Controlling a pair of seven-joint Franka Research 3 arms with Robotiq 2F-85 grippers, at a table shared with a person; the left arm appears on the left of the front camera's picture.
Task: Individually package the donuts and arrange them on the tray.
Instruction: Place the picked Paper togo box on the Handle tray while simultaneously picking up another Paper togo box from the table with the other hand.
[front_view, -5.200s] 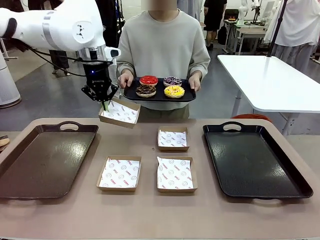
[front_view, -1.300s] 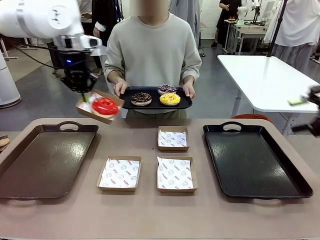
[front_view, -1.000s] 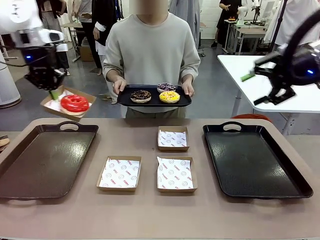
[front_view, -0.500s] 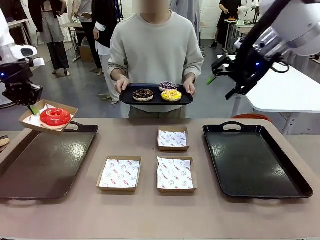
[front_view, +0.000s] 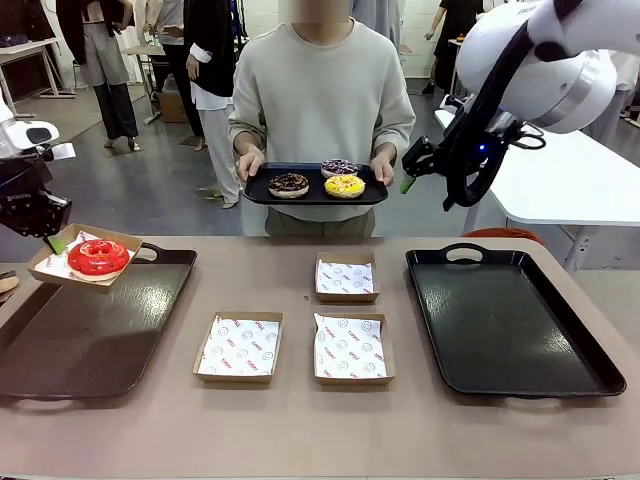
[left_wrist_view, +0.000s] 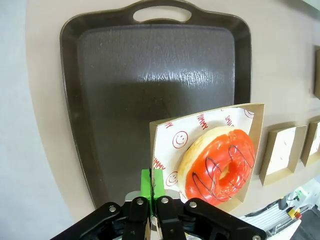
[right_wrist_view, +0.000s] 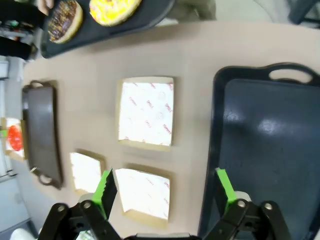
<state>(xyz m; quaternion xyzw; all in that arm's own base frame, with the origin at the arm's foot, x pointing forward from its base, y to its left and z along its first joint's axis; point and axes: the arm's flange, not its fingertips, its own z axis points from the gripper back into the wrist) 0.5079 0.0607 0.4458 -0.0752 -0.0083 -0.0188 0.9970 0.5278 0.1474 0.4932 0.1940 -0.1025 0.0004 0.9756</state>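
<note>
Nine o'clock: left gripper (left_wrist_view: 151, 186) pinched on the edge of a paper-lined box (front_view: 45, 268) carrying the red donut (front_view: 97, 257), over the brown tray (front_view: 100, 340) rim. Twelve o'clock: a person's black tray (front_view: 262, 196) bears three donuts (front_view: 290, 184). Two o'clock: right gripper (right_wrist_view: 165, 186), jaws spread, empty.

The premises present as a robotics laboratory in an open hall. A white robot arm (front_view: 540, 55) reaches in above a tan counter (front_view: 300, 430) laid out with dark trays (front_view: 510, 320). Square cardboard boxes (front_view: 240, 345) lined with printed paper sit on it in a set pattern. The floor (front_view: 150, 200) is bare grey. A plain white table (front_view: 580, 180) stands behind, and people (front_view: 100, 70) stand about farther back.
</note>
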